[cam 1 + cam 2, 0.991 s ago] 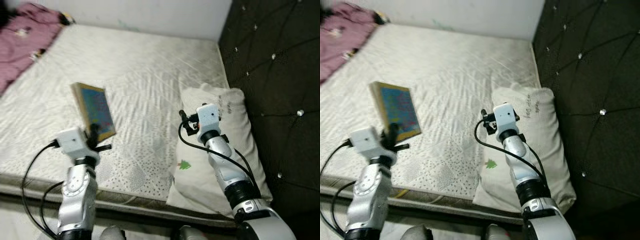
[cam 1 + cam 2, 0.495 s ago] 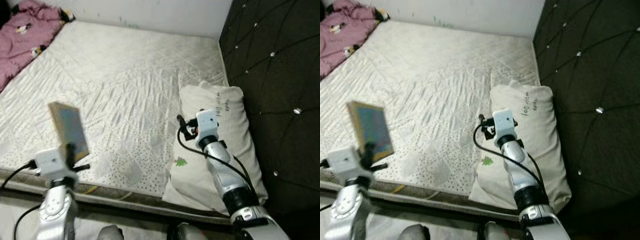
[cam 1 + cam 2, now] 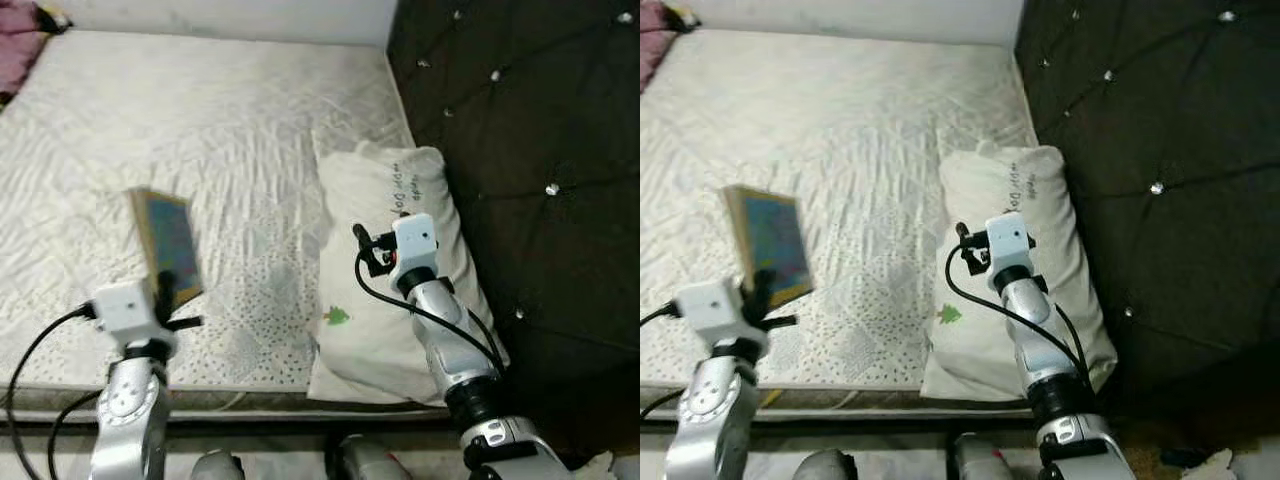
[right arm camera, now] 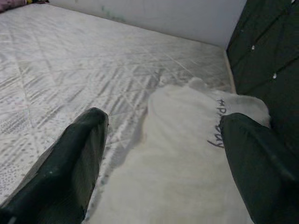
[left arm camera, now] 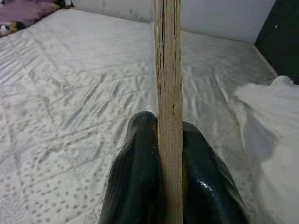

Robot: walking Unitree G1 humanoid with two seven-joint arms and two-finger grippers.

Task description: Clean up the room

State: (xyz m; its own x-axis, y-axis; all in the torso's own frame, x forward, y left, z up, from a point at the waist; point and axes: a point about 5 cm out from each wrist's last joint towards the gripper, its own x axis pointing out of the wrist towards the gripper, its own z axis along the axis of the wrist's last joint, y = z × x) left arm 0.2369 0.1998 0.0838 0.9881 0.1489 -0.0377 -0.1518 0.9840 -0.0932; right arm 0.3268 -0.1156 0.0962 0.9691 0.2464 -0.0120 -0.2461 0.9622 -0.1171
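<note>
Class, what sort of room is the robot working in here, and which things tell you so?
Most likely a bedroom: a bare white quilted mattress, a white pillow with a small green tree print, and a dark button-tufted padded headboard.

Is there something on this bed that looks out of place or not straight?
The pillow lies askew against the dark headboard, its lower end hanging over the mattress edge. The open right pincer hovers above it. The book is off the bed, held upright in the shut left pincer.
</note>
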